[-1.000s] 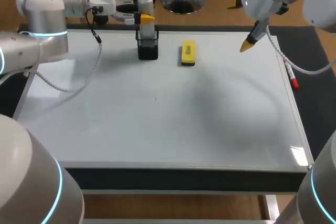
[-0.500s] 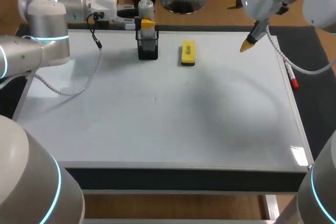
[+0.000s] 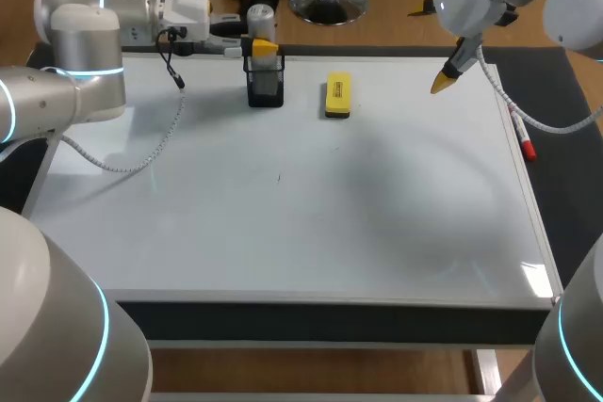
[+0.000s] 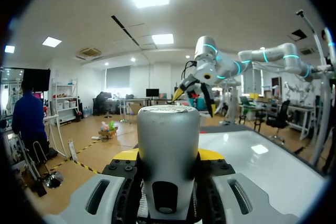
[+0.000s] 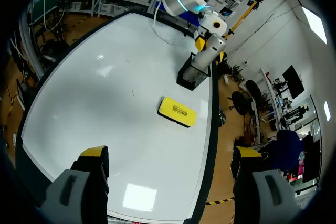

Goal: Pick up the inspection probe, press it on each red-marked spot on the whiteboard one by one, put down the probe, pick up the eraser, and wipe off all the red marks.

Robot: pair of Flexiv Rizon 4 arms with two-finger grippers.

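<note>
The inspection probe, a grey cylinder, stands upright in my left gripper, which is shut on it just above the black mesh holder at the whiteboard's far edge. In the left wrist view the probe fills the space between the yellow tips of the gripper. The yellow eraser lies flat to the right of the holder. My right gripper hangs open and empty above the far right of the board; its wrist view shows the eraser, the holder and the probe. I see no red marks.
A red marker lies along the board's right edge. A small dark speck sits near the middle of the board. A cable from my left arm droops over the board's left part.
My left gripper has come down a little with the probe toward the black holder. The right arm has kept still.
</note>
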